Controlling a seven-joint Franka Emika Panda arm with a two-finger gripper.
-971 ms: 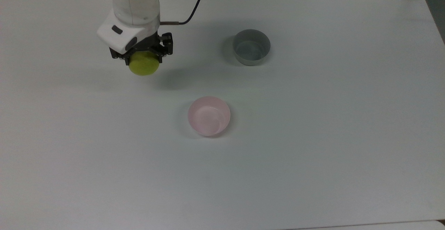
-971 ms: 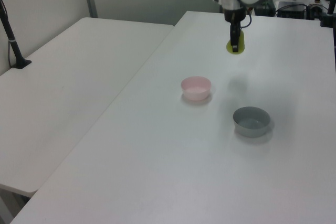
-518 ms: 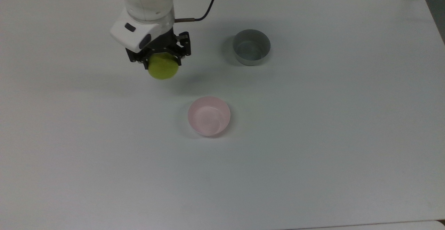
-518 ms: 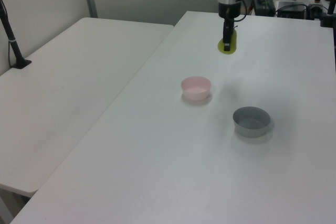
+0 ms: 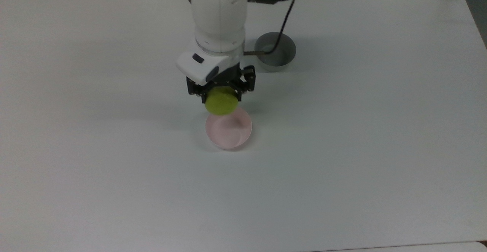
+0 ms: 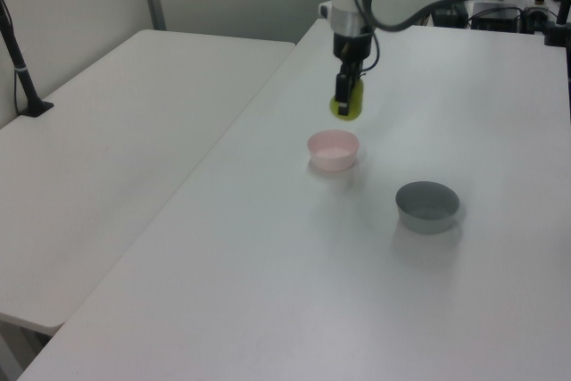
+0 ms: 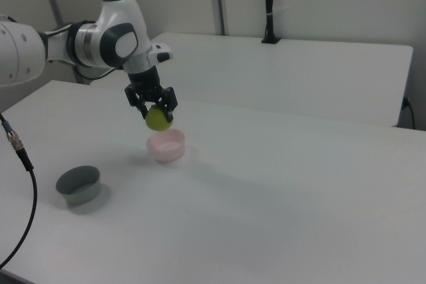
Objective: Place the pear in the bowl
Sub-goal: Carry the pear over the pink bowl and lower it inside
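Tool [image 5: 221, 94] pinching pear [image 5: 221, 105] above pink bowl's [image 5: 228, 132] near rim; premature release risks a rim strike and roll-off onto tabletop [image 5: 361, 149].

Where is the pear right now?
The pear is held in the gripper, off the table, just above the pink bowl at its far rim in the top view; the grey bowl sits apart, toward the top view's upper right.
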